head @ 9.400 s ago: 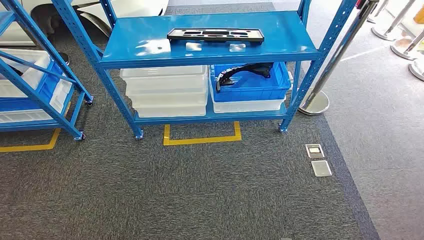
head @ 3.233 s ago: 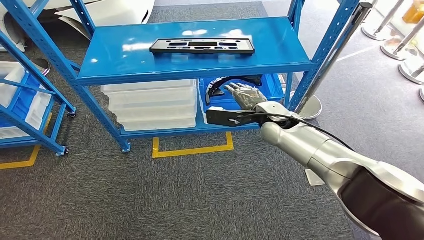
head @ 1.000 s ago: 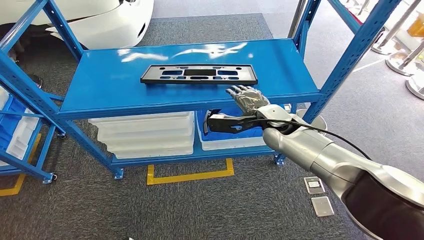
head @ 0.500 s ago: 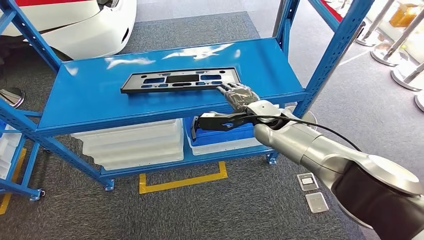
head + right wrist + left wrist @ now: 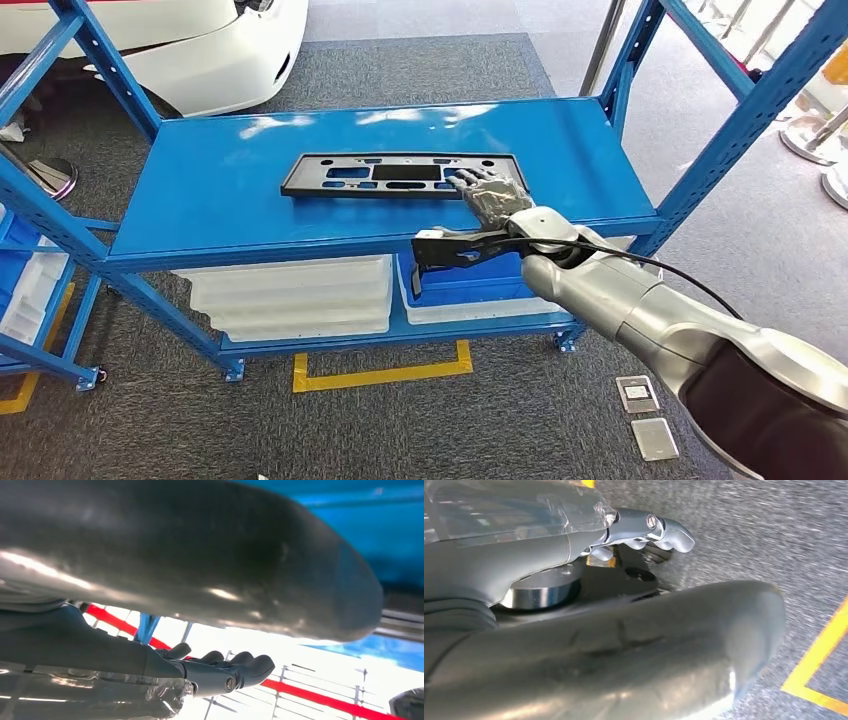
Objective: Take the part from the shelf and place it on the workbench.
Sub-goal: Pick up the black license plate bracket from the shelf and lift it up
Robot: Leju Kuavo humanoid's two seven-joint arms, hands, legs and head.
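So my right hand (image 5: 492, 196) has just crept up onto the shelf (image 5: 200, 200) and its spread fingertips now hover over the part's (image 5: 400, 176) 3 o'clock end. No grip yet. Left hand (image 5: 644, 527) hangs by the floor, fingers open, holding nothing.

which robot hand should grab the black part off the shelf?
Right. The right robot hand is already over the near right end of the black part on the shelf. The left robot hand hangs above carpet.
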